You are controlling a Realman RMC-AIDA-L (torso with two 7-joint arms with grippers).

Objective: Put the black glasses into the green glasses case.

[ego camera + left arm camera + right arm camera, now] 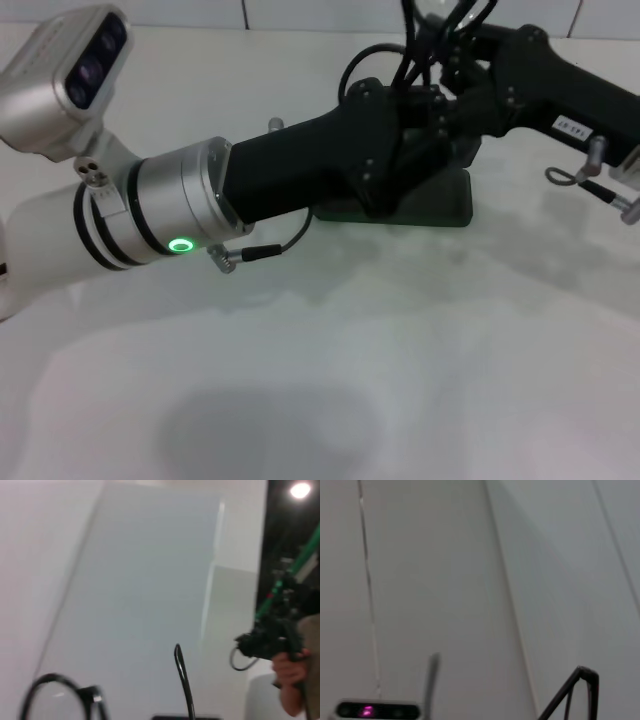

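The green glasses case [447,206] lies on the white table at the back centre, mostly covered by both arms. My left gripper [400,150] reaches in from the left and sits right above the case. My right gripper [480,90] comes in from the right and meets it there. Thin black lines of the black glasses [440,25] rise above the two grippers at the top edge. In the left wrist view one round lens [55,700] and a curved temple arm [182,680] show close up. The right wrist view shows a hinge corner of the frame [582,677].
The white table [380,380] stretches out in front of the arms. A loose cable [245,252] hangs under my left forearm. Far off in the left wrist view, a person's hand [287,670] holds a black device.
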